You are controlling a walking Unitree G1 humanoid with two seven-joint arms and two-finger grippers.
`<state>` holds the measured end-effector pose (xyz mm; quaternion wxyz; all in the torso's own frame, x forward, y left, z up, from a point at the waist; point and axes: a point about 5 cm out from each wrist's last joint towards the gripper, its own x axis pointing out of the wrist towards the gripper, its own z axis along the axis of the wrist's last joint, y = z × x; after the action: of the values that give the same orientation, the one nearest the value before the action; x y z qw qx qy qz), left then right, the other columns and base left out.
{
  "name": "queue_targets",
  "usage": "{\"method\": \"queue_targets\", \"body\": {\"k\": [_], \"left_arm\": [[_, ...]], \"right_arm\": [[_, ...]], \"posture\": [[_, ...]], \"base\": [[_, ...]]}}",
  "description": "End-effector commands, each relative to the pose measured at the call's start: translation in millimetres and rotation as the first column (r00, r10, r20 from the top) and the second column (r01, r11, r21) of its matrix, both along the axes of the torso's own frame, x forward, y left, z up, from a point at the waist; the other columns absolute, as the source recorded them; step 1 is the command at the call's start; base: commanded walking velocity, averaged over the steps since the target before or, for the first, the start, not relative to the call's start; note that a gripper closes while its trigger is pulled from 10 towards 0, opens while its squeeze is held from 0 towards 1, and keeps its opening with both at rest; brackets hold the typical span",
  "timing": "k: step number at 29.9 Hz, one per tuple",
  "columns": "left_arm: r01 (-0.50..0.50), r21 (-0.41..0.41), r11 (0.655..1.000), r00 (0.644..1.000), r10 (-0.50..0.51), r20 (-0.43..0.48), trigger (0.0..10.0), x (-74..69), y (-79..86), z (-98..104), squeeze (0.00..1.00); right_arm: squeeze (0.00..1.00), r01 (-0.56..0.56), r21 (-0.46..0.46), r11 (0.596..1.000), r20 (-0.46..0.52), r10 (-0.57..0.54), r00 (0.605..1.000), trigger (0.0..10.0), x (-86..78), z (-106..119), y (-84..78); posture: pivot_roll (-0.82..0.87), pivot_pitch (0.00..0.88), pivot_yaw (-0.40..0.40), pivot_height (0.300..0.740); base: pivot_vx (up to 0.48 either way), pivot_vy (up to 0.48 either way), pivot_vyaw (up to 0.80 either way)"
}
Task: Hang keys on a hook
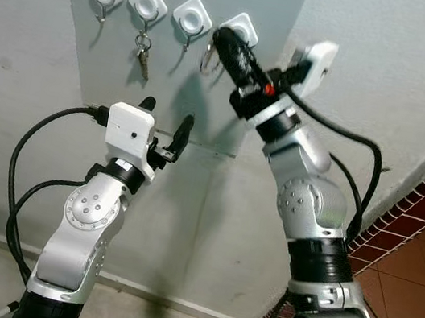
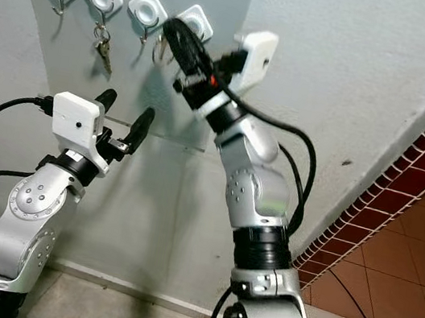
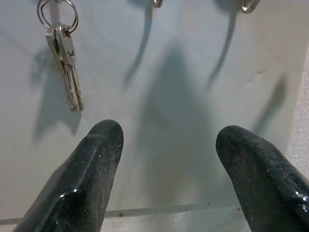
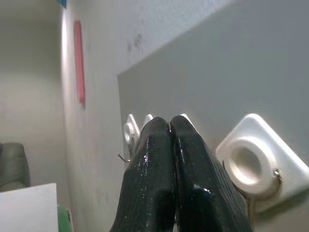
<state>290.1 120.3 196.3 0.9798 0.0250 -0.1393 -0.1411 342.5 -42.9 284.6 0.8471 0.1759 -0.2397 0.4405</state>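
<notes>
From the head views, the right gripper (image 1: 220,39) reaches up to the rightmost of four white diamond-shaped wall hooks (image 1: 241,27) on a grey panel (image 1: 279,7); a silver key ring (image 1: 208,60) hangs just below its fingertips, whether pinched I cannot tell; the left gripper (image 1: 167,116) hovers lower, fingers spread. Left wrist view: a bunch of silver keys (image 3: 65,53) hangs beyond the parted fingers (image 3: 87,174). Right wrist view: the black fingers (image 4: 164,169) are pressed together, just beside a hook (image 4: 253,162).
</notes>
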Motion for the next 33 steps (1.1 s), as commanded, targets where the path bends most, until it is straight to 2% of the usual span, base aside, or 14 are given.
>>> {"method": "queue_targets", "body": {"k": [1, 11, 17, 30, 33], "left_arm": [[0.005, 0.002, 1.0, 1.0, -0.005, 0.01, 10.0, -0.7, -2.0, 4, 0.0], [-0.003, 0.0, 1.0, 1.0, 0.003, 0.004, 10.0, -2.5, -0.8, 3, 0.0], [-0.006, 0.001, 1.0, 1.0, 0.006, -0.004, 10.0, -3.5, -0.2, 1, 0.0], [0.003, 0.002, 1.0, 1.0, -0.003, -0.004, 10.0, -3.0, -1.1, 2, 0.0], [0.0, 0.005, 1.0, 1.0, 0.0, -0.007, 10.0, -3.4, 0.1, 2, 0.0]], "right_arm": [[0.0, 0.027, 0.022, 0.999, -0.001, -0.027, 1.0, 10.0, 4.7, 3, -6.2], [0.0, 0.07, 0.018, 0.997, -0.019, -0.069, 0.997, 10.0, 13.1, -1, -14.7], [0.0, 0.108, 0.015, 0.994, -0.021, -0.108, 0.994, 10.0, 17.1, -3, -27.1], [0.0, 0.138, 0.009, 0.99, -0.017, -0.138, 0.99, 10.0, 15.8, -10, -44.8], [0.0, 0.15, 0.019, 0.989, -0.009, -0.15, 0.989, 10.0, 9.6, -16, -58.8]], "posture": [[-0.03, 0.0, -0.083, 0.74], [-0.02, 0.0, -0.084, 0.74], [-0.02, 0.0, -0.081, 0.74], [-0.03, 0.0, -0.073, 0.74], [-0.02, 0.0, -0.069, 0.74]], "base": [[0.0, 0.0, 0.0], [0.0, 0.0, 0.0], [0.0, 0.0, 0.0], [0.0, 0.0, 0.0], [0.0, 0.0, 0.0]]}}
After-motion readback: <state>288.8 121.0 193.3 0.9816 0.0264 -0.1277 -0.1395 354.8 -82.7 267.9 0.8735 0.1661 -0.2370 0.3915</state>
